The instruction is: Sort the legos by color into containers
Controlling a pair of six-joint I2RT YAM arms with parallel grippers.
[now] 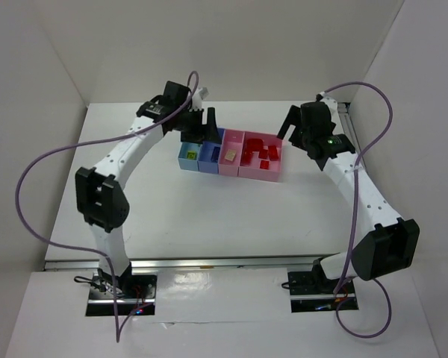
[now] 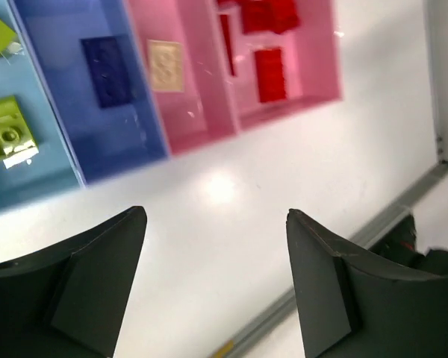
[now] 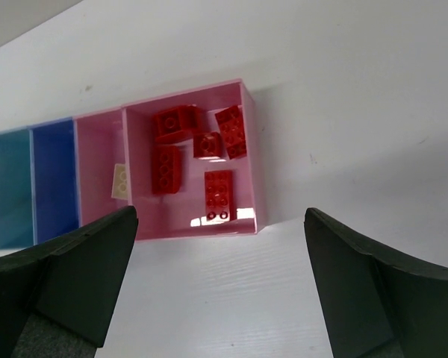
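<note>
White table (image 1: pixel 209 216), plain white walls (image 1: pixel 246 45) boxing it in, metal rail (image 1: pixel 209 262) along the near edge. The containers (image 3: pixel 252 160) sit mid-table toward the back. The red legos (image 3: pixel 218 195) are all in the wide pink bin, a whitish one (image 2: pixel 166 66) in the narrow pink, a purple-blue one (image 2: pixel 107 68) in the darker blue, and yellow-green ones (image 2: pixel 9 134) in the light blue.

Left gripper (image 2: pixel 215 216) and right gripper (image 3: pixel 220 216) are both spread wide, with nothing between the jaws.

The left wrist view is blurry and crops the light blue bin. From the right wrist, the insides of the blue bins can't be made out.
</note>
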